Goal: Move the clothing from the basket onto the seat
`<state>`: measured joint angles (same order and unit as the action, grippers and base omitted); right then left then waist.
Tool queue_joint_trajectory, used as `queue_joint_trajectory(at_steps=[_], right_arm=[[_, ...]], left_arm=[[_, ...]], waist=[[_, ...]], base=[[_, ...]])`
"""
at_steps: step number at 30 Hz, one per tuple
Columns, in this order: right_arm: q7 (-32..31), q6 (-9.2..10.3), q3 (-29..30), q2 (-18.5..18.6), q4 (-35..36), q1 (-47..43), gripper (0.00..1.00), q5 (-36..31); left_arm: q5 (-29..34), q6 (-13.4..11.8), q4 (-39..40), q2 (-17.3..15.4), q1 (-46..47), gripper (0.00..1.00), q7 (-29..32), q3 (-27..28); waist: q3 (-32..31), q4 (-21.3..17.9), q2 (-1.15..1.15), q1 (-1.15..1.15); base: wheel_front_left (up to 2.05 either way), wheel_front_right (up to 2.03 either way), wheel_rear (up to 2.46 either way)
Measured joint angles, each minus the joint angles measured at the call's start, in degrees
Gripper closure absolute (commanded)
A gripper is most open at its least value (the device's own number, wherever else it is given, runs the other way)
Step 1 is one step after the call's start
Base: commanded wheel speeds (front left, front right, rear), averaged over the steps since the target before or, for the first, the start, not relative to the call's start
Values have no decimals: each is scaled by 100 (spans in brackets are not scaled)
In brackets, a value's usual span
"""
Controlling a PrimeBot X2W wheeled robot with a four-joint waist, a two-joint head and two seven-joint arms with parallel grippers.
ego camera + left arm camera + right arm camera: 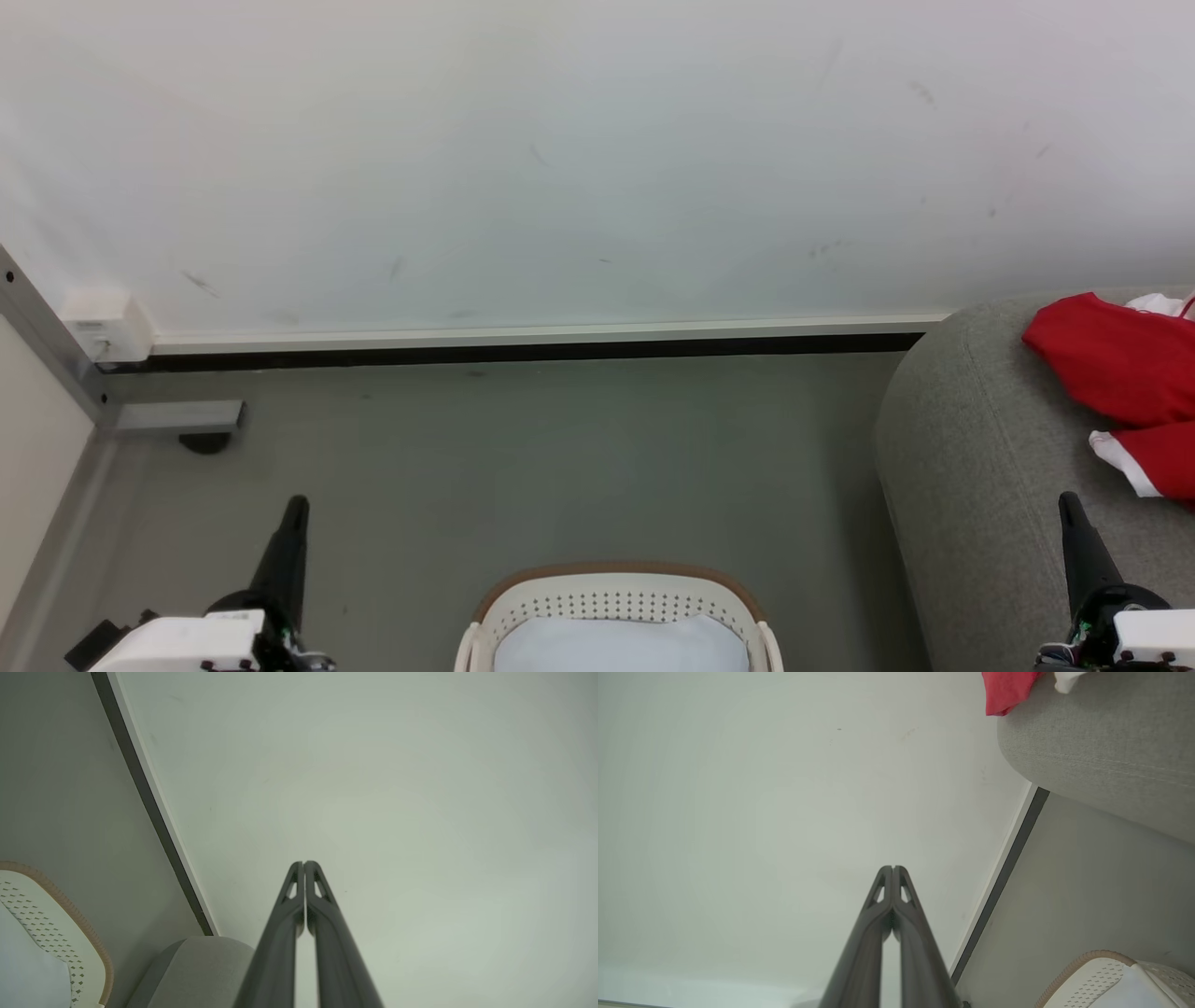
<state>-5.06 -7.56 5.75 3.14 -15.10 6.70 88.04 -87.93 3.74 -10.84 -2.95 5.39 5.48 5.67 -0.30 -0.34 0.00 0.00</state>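
Cream-white perforated plastic with a brown woven rim marks the basket (pixel 616 602), found nearest at 6 o'clock in the head view, standing on the grey floor (pixel 560 448). What is seen of its inside is covered by a plain pale cloth (pixel 621 644); whether red garments lie beneath it, or in the cut-off near part, cannot be told. The left tool (pixel 296 509) is noted at 7 o'clock and the right tool (pixel 1067 504) at 5 o'clock. Each is clenched on nothing, fingers pressed together and pointed toward the wall (pixel 597 168), clear of the basket. The seat (pixel 971 448) is recorded at 4 o'clock, near the basket but apart from it. The clothing (pixel 1111 359), red with white trim, is seen lying on the seat's top at 3 o'clock, running out of the picture. The task is judged largely or wholly done: garments are on the seat and nothing is carried. A check beneath the pale cloth is judged to be what is left.
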Motion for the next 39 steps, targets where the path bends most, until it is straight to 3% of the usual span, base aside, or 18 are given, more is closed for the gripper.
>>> queue_joint_trajectory(at_steps=[12, 39], right_arm=[[-99, 0, 14, 18, 21, 26, 100, 487], [-91, 0, -9, 43, 23, 27, 100, 513]], left_arm=[[-404, 26, 19, 13, 48, 100, 103, 99], [-404, 26, 20, 14, 49, 100, 103, 100]], waist=[[18, 32, 0, 0], [18, 32, 0, 0]], base=[[0, 0, 0], [0, 0, 0]])
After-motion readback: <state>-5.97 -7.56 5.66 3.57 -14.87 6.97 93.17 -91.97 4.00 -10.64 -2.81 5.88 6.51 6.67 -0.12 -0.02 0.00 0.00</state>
